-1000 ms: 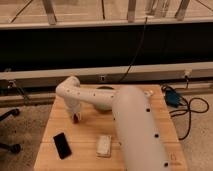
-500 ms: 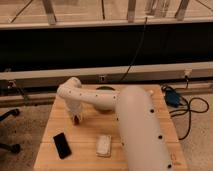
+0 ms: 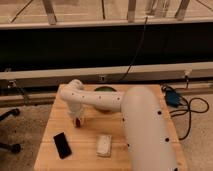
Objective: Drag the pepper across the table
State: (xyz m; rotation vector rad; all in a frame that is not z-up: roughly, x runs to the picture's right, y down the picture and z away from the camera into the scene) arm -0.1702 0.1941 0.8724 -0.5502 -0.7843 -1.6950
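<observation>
The pepper (image 3: 78, 121) is a small dark-red item on the left half of the light wooden table (image 3: 135, 90). My gripper (image 3: 77, 119) hangs down from the white arm (image 3: 100, 100) and sits right at the pepper, covering its top. The arm reaches in from the lower right, bends near the table's back left and turns down to the gripper. I cannot tell whether the pepper is held or only touched.
A black phone (image 3: 62, 145) lies at the front left. A small white object (image 3: 104, 145) lies at the front middle. A dark green domed thing (image 3: 105, 90) sits at the back, partly behind the arm. Cables and a blue object (image 3: 172, 97) lie on the floor to the right.
The gripper has shifted slightly toward the table's front and a little to the right, with the red item staying under it. The phone and the white object have not moved.
</observation>
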